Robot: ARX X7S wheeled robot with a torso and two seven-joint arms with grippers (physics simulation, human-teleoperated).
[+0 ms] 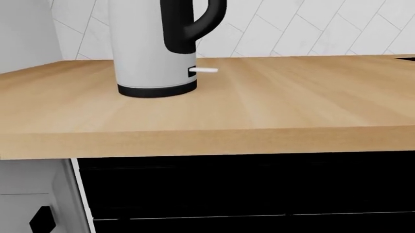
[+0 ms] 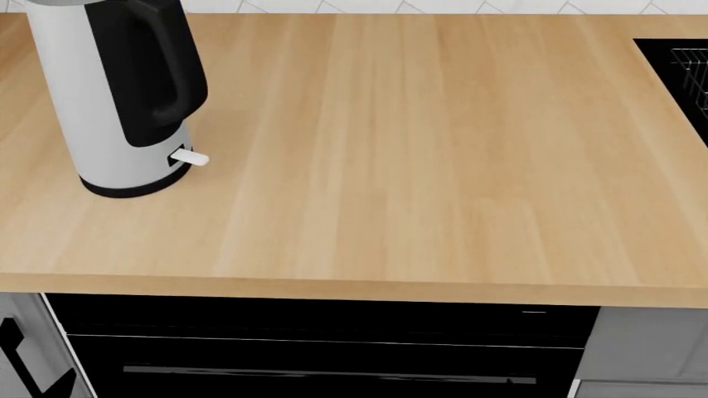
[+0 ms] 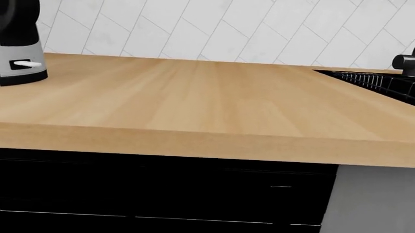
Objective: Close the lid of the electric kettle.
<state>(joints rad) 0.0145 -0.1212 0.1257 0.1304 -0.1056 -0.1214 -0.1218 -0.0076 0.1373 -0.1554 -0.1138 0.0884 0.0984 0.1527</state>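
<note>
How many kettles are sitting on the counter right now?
1. The electric kettle stands upright at the far left of the wooden counter, handle and white lever switch facing right. Its top is cropped.

no readable text, no labels, no brand marks, no numbers anywhere

The wooden counter (image 2: 420, 166) carries the electric kettle (image 2: 105, 108) upright; no fingers in sight to place it by.
</note>
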